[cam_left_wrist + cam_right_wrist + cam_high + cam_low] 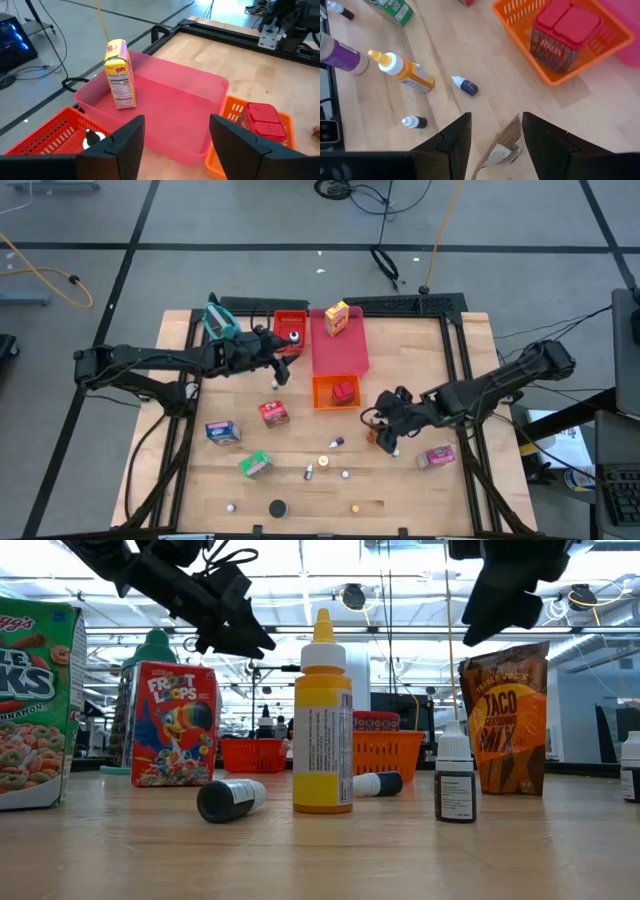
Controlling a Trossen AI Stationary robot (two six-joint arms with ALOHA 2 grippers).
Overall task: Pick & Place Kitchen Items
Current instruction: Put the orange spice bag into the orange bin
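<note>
My left gripper (287, 353) (177, 145) is open and empty. It hovers by the red tray (291, 326), facing the pink tray (170, 105), in which a yellow-orange box (120, 75) stands upright. My right gripper (384, 424) (495, 135) is open above a brown taco-mix packet (510, 720) that stands on the table. Its fingers are still above the packet's top edge (504, 145). A red box (560, 32) sits in the orange tray (337, 392).
Loose on the table lie a blue box (222, 431), a red cereal box (273, 413), a green box (255, 464), a pink packet (436, 456), a yellow bottle (322, 725), several tiny bottles (337, 442) and caps (277, 507). A small item (90, 137) lies in the red tray.
</note>
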